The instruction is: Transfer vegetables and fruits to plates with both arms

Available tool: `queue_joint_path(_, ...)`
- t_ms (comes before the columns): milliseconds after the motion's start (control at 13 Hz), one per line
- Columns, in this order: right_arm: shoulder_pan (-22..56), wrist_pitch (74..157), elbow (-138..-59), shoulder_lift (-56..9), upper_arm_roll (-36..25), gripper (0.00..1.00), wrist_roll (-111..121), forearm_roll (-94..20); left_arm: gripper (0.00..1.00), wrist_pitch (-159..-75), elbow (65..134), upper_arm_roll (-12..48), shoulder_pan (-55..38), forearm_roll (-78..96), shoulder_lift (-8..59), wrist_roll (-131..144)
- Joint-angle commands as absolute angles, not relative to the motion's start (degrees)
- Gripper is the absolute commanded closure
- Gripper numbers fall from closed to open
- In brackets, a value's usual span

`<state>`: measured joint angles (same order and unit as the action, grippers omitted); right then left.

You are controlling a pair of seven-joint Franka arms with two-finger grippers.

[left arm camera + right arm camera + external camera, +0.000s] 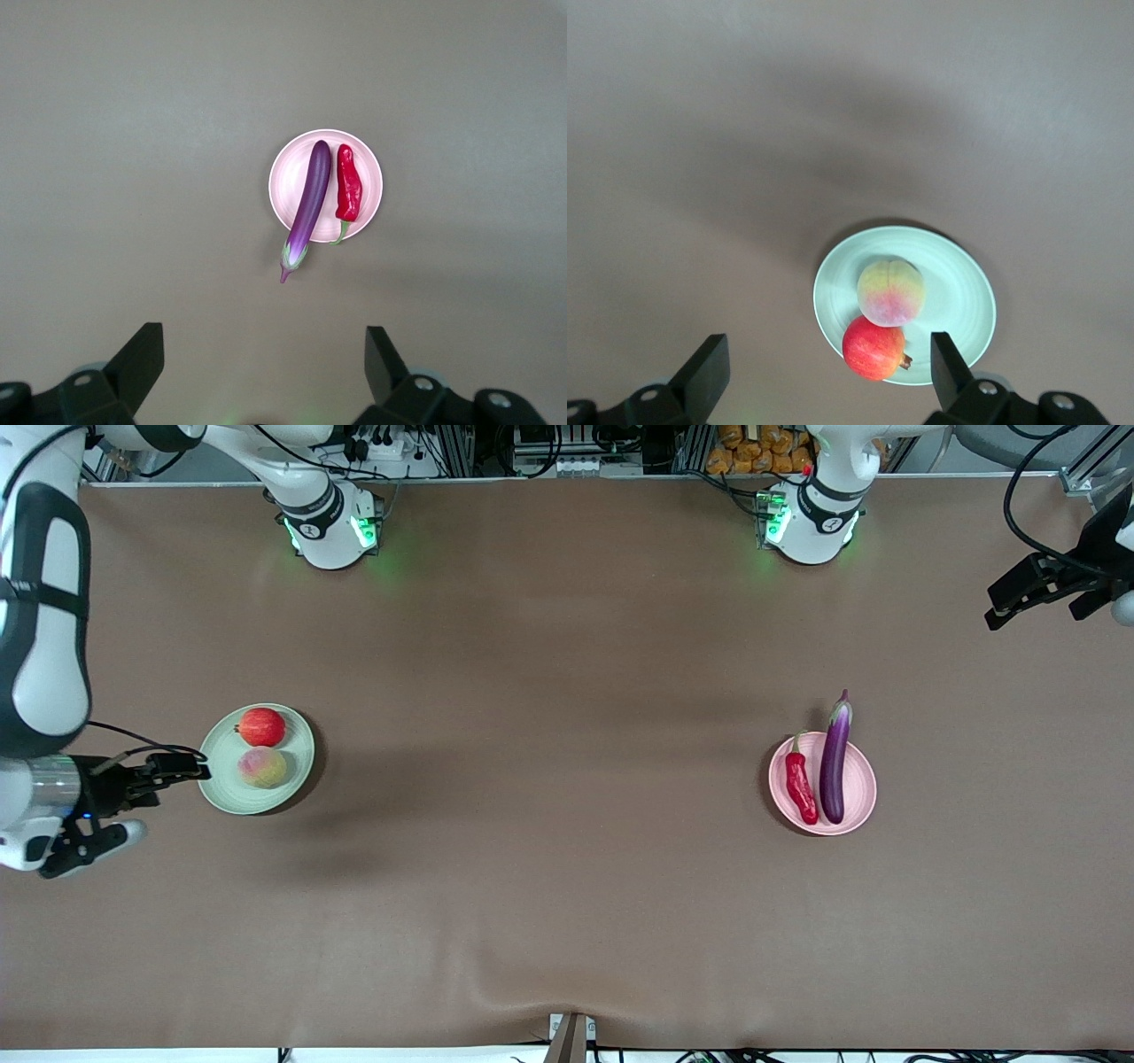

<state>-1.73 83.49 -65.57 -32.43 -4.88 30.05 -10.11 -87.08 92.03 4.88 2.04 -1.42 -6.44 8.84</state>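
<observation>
Pomegranate (262, 727) sits at twelve o'clock of peach (262, 767) on green plate (297, 779), eggplant (834, 760) and chili (801, 786) on pink plate (859, 788); I read both tools, left tool (1036, 598) and right tool (182, 769), fingers apart, clear of the loads.

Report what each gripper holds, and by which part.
Nothing. The left gripper and right gripper are both open and empty.

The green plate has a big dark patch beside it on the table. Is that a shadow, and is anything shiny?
Front view: yes, a soft shadow spreads over the table beside the green plate, toward the pink plate. Right wrist view: a broad dim shadow band crosses the table above that plate, and the pomegranate shows a small highlight. Left wrist view: the eggplant and chili pepper gleam with glare.
</observation>
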Motion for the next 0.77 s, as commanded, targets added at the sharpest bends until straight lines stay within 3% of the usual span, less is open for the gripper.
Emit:
queue_joint_path(0,-0.97,81.04,-63.19,-30.43,-5.54,0.00,29.80,-9.93,0.00,-86.31,92.29,4.40,2.29,-0.18,-7.56,7.21)
queue_joint_path(307,4.11,74.81,-63.28,-25.68,-9.65,0.00,8.56,-9.58,0.00,-86.31,91.58,4.39,2.29,-0.18,-7.47,7.12)
queue_joint_path(537,7.82,74.36,-63.54,-23.30,-14.05,0.00,5.02,-9.49,0.00,-86.31,90.53,3.87,2.90,-0.18,-7.21,4.94)
queue_joint_path(690,7.38,74.09,-64.15,-19.71,-13.80,0.00,4.31,-9.49,0.00,-86.31,90.26,3.87,3.16,-0.18,-6.86,4.31)
